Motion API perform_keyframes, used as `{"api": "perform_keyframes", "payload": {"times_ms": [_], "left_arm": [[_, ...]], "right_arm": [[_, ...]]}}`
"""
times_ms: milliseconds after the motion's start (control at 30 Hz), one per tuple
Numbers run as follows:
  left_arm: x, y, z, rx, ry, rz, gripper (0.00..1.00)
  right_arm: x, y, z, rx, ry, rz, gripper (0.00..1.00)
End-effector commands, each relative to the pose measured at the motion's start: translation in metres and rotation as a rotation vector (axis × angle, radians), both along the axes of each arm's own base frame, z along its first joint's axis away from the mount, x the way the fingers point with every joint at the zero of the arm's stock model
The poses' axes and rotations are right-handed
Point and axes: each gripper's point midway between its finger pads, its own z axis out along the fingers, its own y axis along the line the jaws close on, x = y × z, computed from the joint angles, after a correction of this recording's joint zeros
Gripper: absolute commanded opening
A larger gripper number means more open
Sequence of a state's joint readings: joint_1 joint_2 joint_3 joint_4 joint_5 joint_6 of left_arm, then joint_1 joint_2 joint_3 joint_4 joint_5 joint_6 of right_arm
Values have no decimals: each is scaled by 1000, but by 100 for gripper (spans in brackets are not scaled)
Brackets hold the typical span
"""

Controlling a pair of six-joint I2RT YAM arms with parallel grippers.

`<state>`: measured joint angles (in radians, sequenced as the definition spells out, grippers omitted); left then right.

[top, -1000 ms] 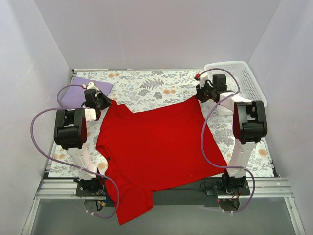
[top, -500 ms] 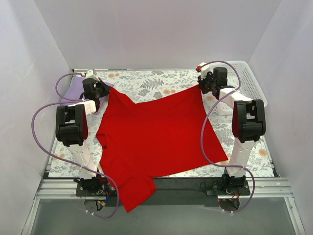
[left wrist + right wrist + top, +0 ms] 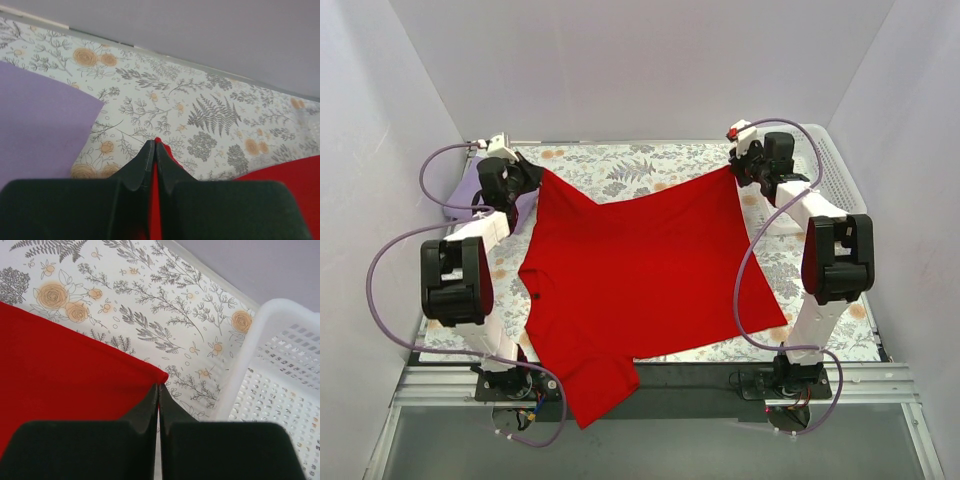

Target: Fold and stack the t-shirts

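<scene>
The red t-shirt [image 3: 635, 275] lies spread across the floral table, one sleeve hanging over the near edge. My left gripper [image 3: 532, 176] is shut on its far left corner, red cloth [image 3: 156, 200] showing between the jaws [image 3: 154, 145]. My right gripper [image 3: 737, 170] is shut on its far right corner [image 3: 159, 375]; the gripper [image 3: 158, 387] pinches the hem tip. The far edge sags between the two grippers. The lilac t-shirt [image 3: 472, 190] lies folded at the far left, mostly behind my left arm, and shows in the left wrist view [image 3: 40, 130].
A white lattice basket [image 3: 820, 165] stands at the far right, close to my right gripper, and shows in the right wrist view [image 3: 280, 385]. Grey walls enclose the table on three sides. Purple cables loop beside both arms.
Both grippers have lifted the shirt's far corners, pulling the red shirt farther onto the table. Less of it hangs over the near edge.
</scene>
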<state>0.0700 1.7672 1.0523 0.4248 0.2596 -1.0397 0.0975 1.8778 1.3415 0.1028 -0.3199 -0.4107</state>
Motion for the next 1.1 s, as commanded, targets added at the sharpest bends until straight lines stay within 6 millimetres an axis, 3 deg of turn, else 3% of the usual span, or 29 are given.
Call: {"api": "perform_keyframes", "payload": {"times_ms": [0, 233, 767, 1067], "left_arm": [[-17, 1, 45, 40, -104, -13, 0], [-37, -3, 56, 47, -118, -30, 0], [-62, -14, 46, 25, -88, -83, 0], [-92, -18, 51, 34, -94, -96, 0]], "right_arm": [[-2, 0, 28, 19, -67, 13, 1], [-11, 6, 23, 36, -47, 49, 1], [-25, 6, 21, 62, -29, 68, 1], [-31, 2, 12, 57, -10, 66, 1]]}}
